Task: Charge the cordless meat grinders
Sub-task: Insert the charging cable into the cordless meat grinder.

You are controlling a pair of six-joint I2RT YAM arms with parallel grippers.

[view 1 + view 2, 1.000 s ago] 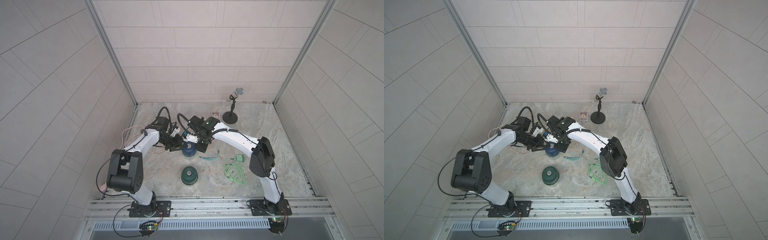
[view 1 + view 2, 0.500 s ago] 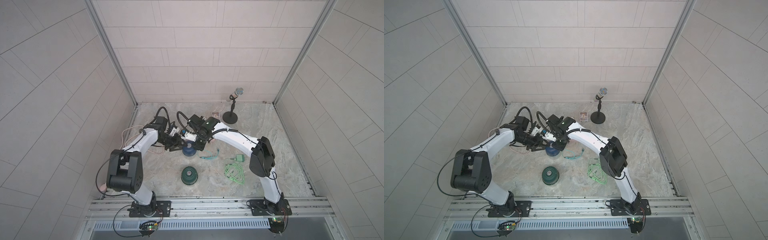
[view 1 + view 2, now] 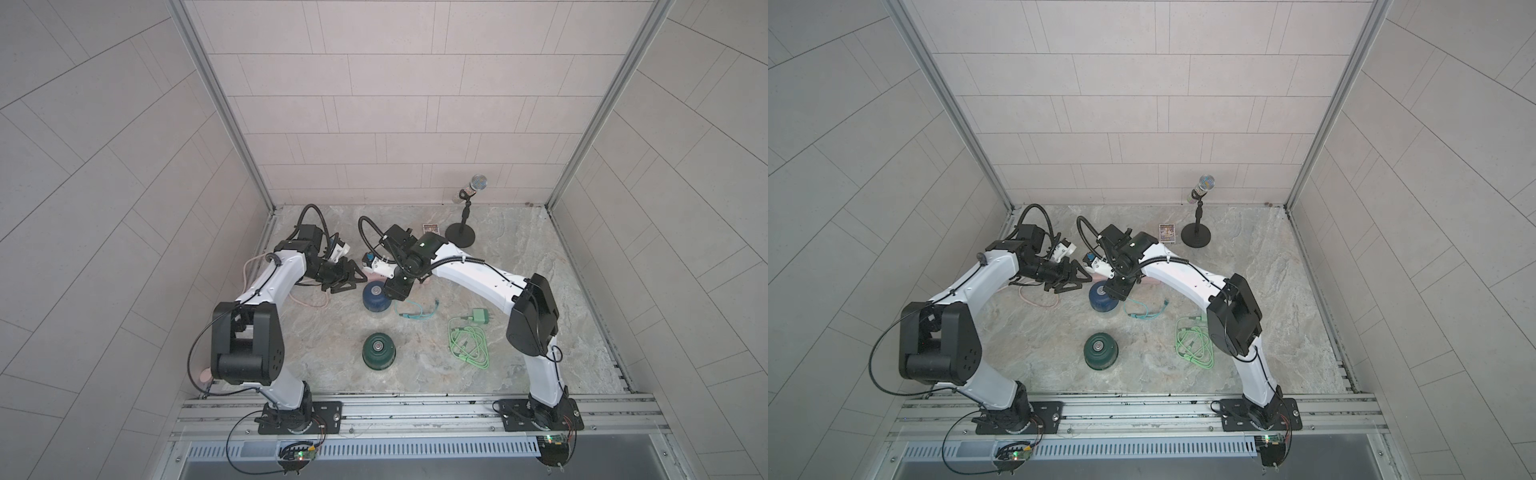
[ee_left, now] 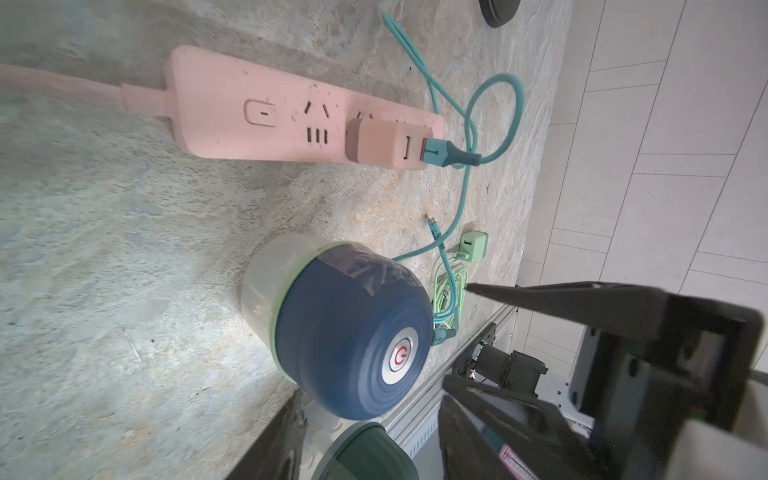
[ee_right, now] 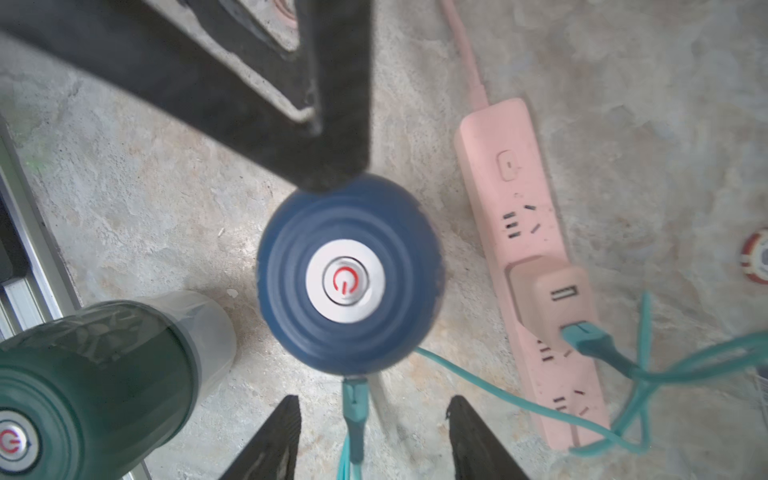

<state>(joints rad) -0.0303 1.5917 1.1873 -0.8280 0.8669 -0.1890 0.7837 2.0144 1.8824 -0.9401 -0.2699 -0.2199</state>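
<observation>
Blue grinder (image 5: pixel 349 282): teal cable (image 5: pixel 353 401) inserted. Green grinder (image 3: pixel 378 351): not yet connected. Left pincer (image 3: pixel 353 279) and right pincer (image 5: pixel 374 401) both open, holding nothing.

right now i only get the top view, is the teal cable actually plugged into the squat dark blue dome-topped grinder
Observer: Yes. In the right wrist view the teal plug sits in the side of the dark blue grinder.
Operator: is the right gripper holding it
Observer: No. The right gripper is open, jaws either side of the plug and clear of it.
Operator: where does the cable's other end go
Observer: In the left wrist view it is in a pink usb adapter plugged into the flat pink power strip.
</observation>
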